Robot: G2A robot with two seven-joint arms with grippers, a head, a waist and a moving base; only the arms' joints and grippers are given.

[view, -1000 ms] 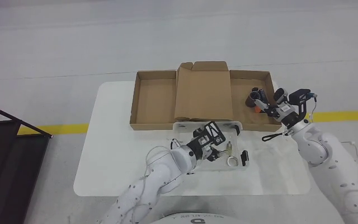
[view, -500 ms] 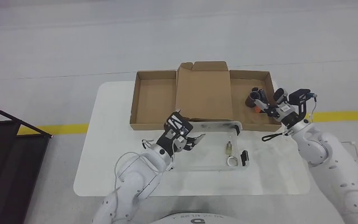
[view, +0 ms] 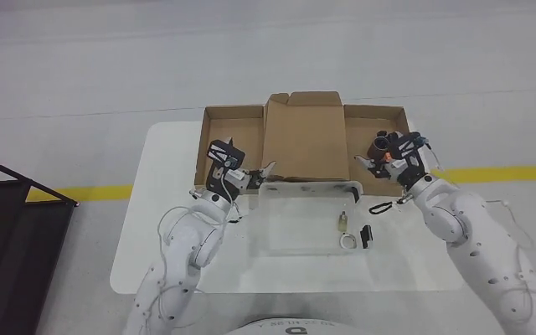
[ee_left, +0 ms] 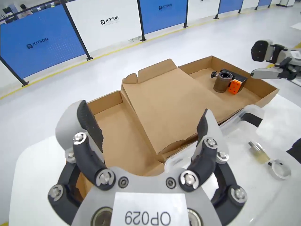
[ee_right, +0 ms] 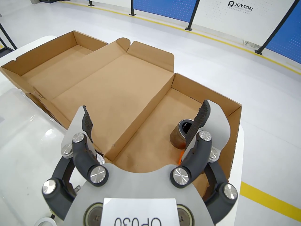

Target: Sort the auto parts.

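The cardboard box (view: 219, 146) has a flap folded over its middle and an open compartment on each side. My left gripper (view: 256, 173) (ee_left: 144, 116) hangs open and empty over the front edge of the left compartment (ee_left: 110, 118), whose floor is bare. Above the front of the right compartment (ee_right: 150, 139), my right gripper (view: 373, 162) (ee_right: 145, 109) is also open and empty. In that compartment stand a brown cylinder (ee_left: 221, 83) (ee_right: 180, 135), an orange block (ee_left: 235, 86) and a black piece (ee_left: 231, 74). A clear tray (view: 293, 230) holds a brass part (view: 344, 220), a white ring (view: 347, 243) and a black part (view: 366, 235).
The tray sits on the white table (view: 167, 218) just in front of the box. A black loop hangs from my right wrist, right of the tray. A black clip (view: 354, 194) sits at the tray's back right corner.
My left gripper has swung from over the tray leftward and back to the box's left compartment. My right gripper has shifted left, closer over the right compartment.
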